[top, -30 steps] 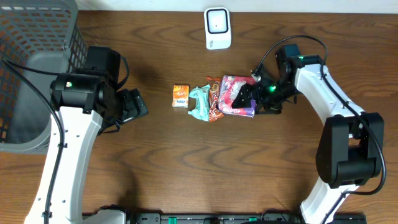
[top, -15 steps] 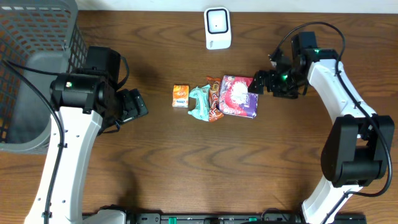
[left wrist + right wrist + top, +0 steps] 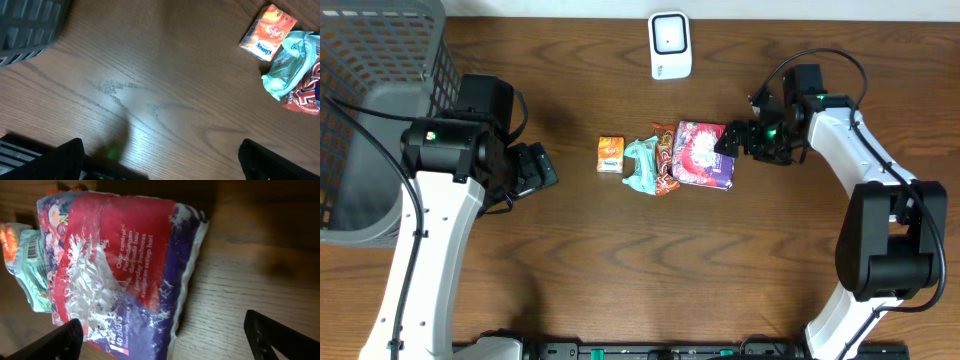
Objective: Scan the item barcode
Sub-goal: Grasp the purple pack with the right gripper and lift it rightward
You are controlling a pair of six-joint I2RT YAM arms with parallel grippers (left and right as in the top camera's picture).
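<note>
At table centre, right gripper point(image 3: 727, 142): fingers point(image 3: 280, 340) spread wide, pinching nothing. The purple-and-red floral pack point(image 3: 120, 265) lies flat on the wood just ahead of the tips, its crinkled print side up, and I can't tell if a tip touches its near edge. From overhead the pack is the right-hand end of a short row of items, touching an orange-red snack wrapper point(image 3: 663, 158). Next comes a teal packet point(image 3: 641, 166), then an orange Kleenex pack point(image 3: 610, 155) slightly apart. A barcode point(image 3: 33, 247) shows on the teal packet's end in the right wrist view. The white scanner point(image 3: 670, 45) stands at the far table edge, well apart from the row. Left gripper point(image 3: 536, 170): fingers point(image 3: 70, 155) also spread, empty, over bare wooden table point(image 3: 150, 100), short of the Kleenex pack. Grey mesh basket point(image 3: 415, 60) sits in the far left corner.
</note>
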